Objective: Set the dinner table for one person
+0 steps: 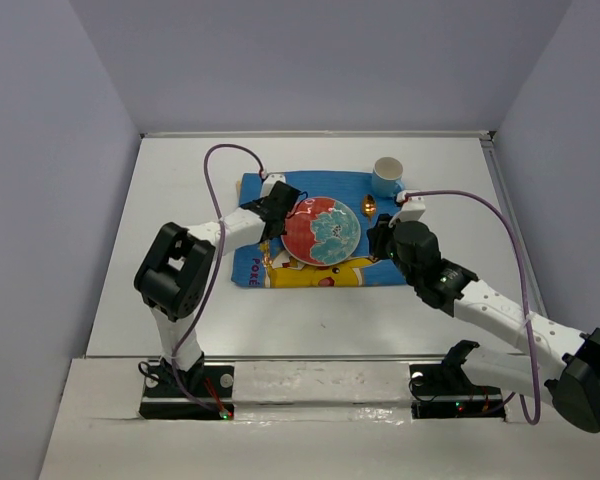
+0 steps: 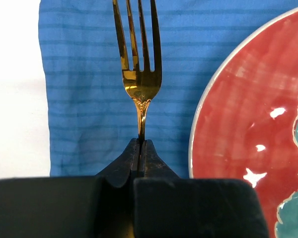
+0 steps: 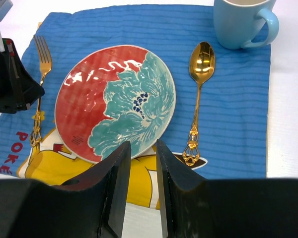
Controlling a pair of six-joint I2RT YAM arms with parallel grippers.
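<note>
Left wrist view: the fork (image 2: 138, 74) is pinched at its neck by the left gripper (image 2: 140, 145), over the mat (image 2: 79, 74), left of the plate (image 2: 238, 124). The right gripper (image 3: 143, 148) is held slightly parted and empty. The table (image 1: 330, 322) is seen under the mat, spoon (image 3: 201, 64) and mug (image 3: 238, 22).

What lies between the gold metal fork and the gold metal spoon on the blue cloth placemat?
The round red-and-teal ceramic plate, flanked by gold fork and gold spoon on the blue placemat; the right wrist view shows it.
</note>
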